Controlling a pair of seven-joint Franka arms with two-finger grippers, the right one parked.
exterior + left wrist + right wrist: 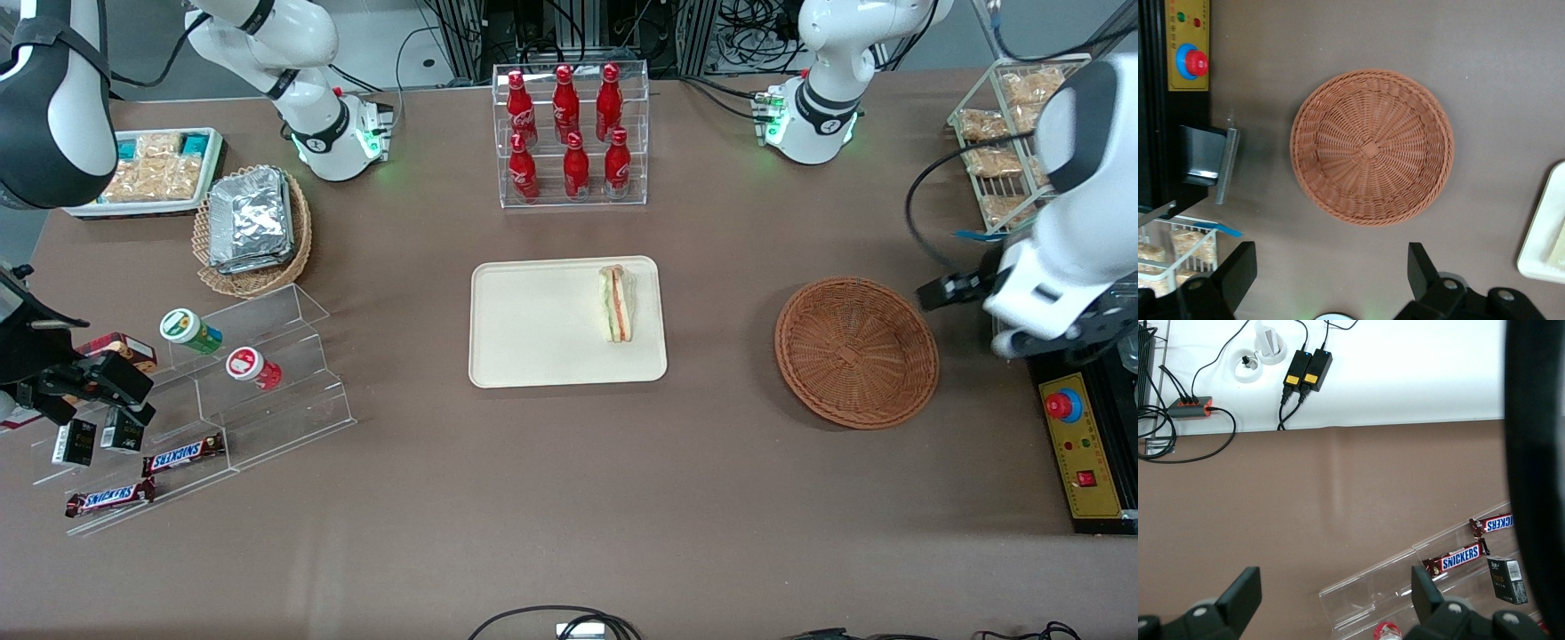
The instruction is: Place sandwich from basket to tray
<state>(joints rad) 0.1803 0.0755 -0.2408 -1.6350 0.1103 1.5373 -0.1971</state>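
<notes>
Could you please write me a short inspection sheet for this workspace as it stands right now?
Surface: brown table, no spills seen.
Sandwich: lies in the tray, near its end closest to the basket.
Basket: empty, beside the tray toward the working arm's end.
Clutter: bottle rack, foil packs, snack tray, Snickers bars on an acrylic stand.
Gripper: left arm's, open, holding nothing, above bare table beside the basket.
Cables: black cable looping off the working arm; more cables at the near table edge.
Surroundings: emergency-stop box, wire rack of snack bags.
</notes>
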